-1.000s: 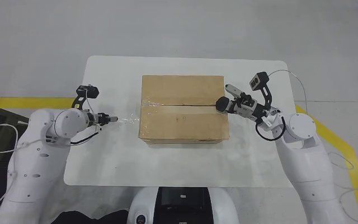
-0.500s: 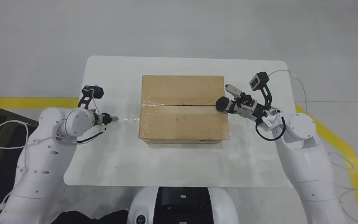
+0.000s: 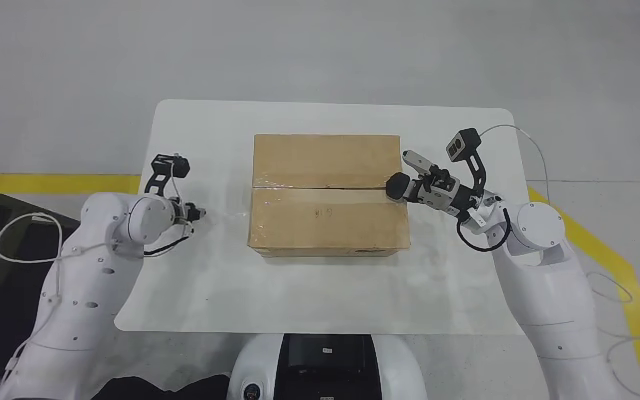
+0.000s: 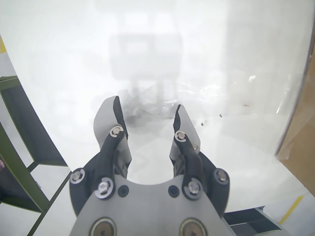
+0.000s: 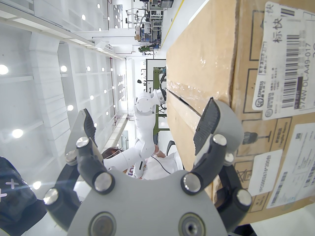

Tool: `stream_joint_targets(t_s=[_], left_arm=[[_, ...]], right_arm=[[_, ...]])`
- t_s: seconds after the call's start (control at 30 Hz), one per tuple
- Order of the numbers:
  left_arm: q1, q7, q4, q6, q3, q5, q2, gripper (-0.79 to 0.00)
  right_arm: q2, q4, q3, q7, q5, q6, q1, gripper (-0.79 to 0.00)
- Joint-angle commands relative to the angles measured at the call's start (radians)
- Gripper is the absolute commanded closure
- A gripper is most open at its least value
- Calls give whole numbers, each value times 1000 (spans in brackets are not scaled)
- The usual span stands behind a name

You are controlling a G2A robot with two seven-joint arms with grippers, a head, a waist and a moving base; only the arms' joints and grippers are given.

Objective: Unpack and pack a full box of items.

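1. The left tool (image 4: 147,114) hung low over the surface (image 3: 200,290), well off the left end of the box (image 3: 328,190). Its fingers were spread, with clear film between their tips.
2. The film was a crumpled scrap, reaching just past the fingertips on the side toward the box. It was probably stripped sealing tape, set down there to keep it off the box flaps.
3. The right tool (image 5: 147,112) stood at the right end of the box, level with the top edge. Its fingers were wide apart and held nothing.
4. One of its pads (image 5: 206,121) sat over the corner where the end face met the top. Contact could not be confirmed. The other finger stood in free air, away from the box.
5. This placement appeared suited to steadying the box or catching a flap edge.
6. The box rested between the two tools, in the middle of the surface. It was plain brown cardboard, rectangular and closed. The end face toward the right tool carried several white labels (image 5: 283,62).
7. Farther along the box top, two flaps met at a centre seam (image 3: 320,187) running its full length. A glossy clear strip showed along the seam, with a dark slit at the right end.
8. The seal therefore seemed at least partly opened. With the flaps down, unpacking had not yet begun.
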Motion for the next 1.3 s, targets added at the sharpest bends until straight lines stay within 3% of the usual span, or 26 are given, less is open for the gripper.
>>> stream_joint_targets(t_s=[0.0,0.17,0.4,0.7,0.83,0.87,1.23,1.27], left_arm=[[-5,0,6,-3,4,0,-2,-406],[-13,-1,9,-7,4,-16,-5,-382],[-13,-4,0,-13,-3,-32,-6,-191],[-30,-17,13,-17,-1,-42,-10,-182],[-37,-22,19,-21,-3,-46,-11,-9],[-39,-23,22,-22,-2,-45,-11,0],[-41,-11,17,0,-17,-51,-13,0],[-37,-14,9,1,-23,-50,-12,-92]], right_arm=[[0,0,0,0,0,0,0,-785],[0,0,0,0,0,0,0,-785],[0,0,0,0,0,0,0,-785],[0,0,0,0,0,0,0,-785],[0,0,0,0,0,0,0,-785],[0,0,0,0,0,0,0,-785],[0,0,0,0,0,0,0,-785],[0,0,0,0,0,0,0,-785]])
